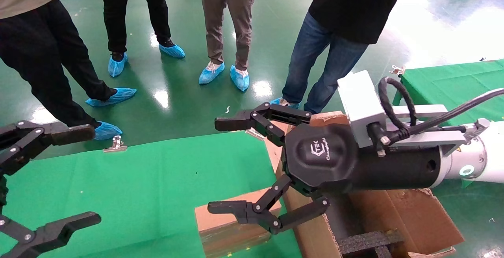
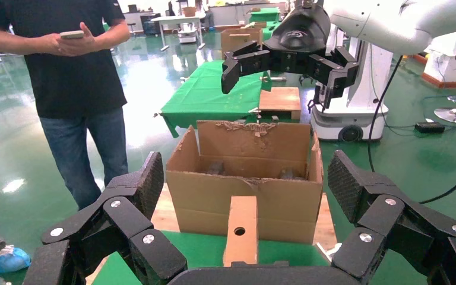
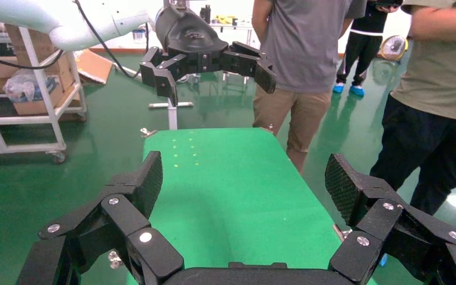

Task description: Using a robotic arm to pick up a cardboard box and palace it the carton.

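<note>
- My right gripper (image 1: 258, 173) has its jaws spread wide and holds nothing. My left gripper (image 1: 51, 179) also has its jaws spread wide and empty, off at the left edge of the surface (image 1: 138, 179).
- The right arm (image 1: 478, 159) reaches in from the right, up in the air over the near wall of the carton (image 1: 397, 218).
- The box (image 1: 224, 226) sits on the green surface, right beside the carton. In the left wrist view it stands on its thin side, with the round hole facing that camera.
- From the head view the box is below my right jaws and a bit toward me. The jaws are not touching it.
- I think I could bump the carton wall on the way down, because the arm hangs right over it.
- The box looks thin and tippy. A push from one jaw could knock it flat.
- The tape looks shiny, so it may slip.
- People (image 1: 334, 33) stand close behind.
</note>
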You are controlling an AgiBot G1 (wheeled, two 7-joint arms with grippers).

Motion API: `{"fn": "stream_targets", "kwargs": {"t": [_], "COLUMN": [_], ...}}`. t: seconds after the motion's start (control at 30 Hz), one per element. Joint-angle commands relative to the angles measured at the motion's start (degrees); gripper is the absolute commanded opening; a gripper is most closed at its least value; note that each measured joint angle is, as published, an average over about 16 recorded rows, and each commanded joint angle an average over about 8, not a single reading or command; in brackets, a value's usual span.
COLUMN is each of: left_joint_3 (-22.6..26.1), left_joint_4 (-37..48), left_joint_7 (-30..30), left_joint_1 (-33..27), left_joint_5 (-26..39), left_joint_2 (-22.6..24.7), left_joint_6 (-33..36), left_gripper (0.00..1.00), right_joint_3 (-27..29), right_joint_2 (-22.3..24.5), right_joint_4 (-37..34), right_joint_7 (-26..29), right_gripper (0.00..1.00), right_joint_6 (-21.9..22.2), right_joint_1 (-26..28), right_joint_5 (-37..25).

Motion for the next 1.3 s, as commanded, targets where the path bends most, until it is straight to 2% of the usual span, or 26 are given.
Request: {"fn": "stream_targets", "kwargs": {"t": [0.03, 0.67, 0.7, 0.93, 0.97, 1.3], "left_joint_3": [0.00, 0.00, 0.00, 0.00, 0.00, 0.00], "left_joint_4": [0.00, 0.00, 0.00, 0.00, 0.00, 0.00], "left_joint_7": [0.00, 0.00, 0.00, 0.00, 0.00, 0.00], "left_joint_1": [0.00, 0.00, 0.00, 0.00, 0.00, 0.00], "left_joint_5": [0.00, 0.00, 0.00, 0.00, 0.00, -0.01], "left_joint_2": [0.00, 0.00, 0.00, 0.00, 0.00, 0.00], "left_joint_6": [0.00, 0.00, 0.00, 0.00, 0.00, 0.00], "left_gripper": [1.00, 0.99, 0.92, 0.05, 0.00, 0.00], "right_joint_3": [0.00, 0.00, 0.00, 0.00, 0.00, -0.30], "right_joint_2": [0.00, 0.00, 0.00, 0.00, 0.00, 0.21], "right_joint_4": [0.00, 0.00, 0.00, 0.00, 0.00, -0.16], "right_joint_7": [0.00, 0.00, 0.00, 0.00, 0.00, 0.18], "right_gripper": [1.00, 1.00, 1.00, 1.00, 1.00, 1.00], "right_joint_6": [0.00, 0.00, 0.00, 0.00, 0.00, -0.15], "right_joint_1": [0.00, 0.00, 0.00, 0.00, 0.00, 0.15], "right_joint_5": [0.00, 0.00, 0.00, 0.00, 0.00, -0.70]}}
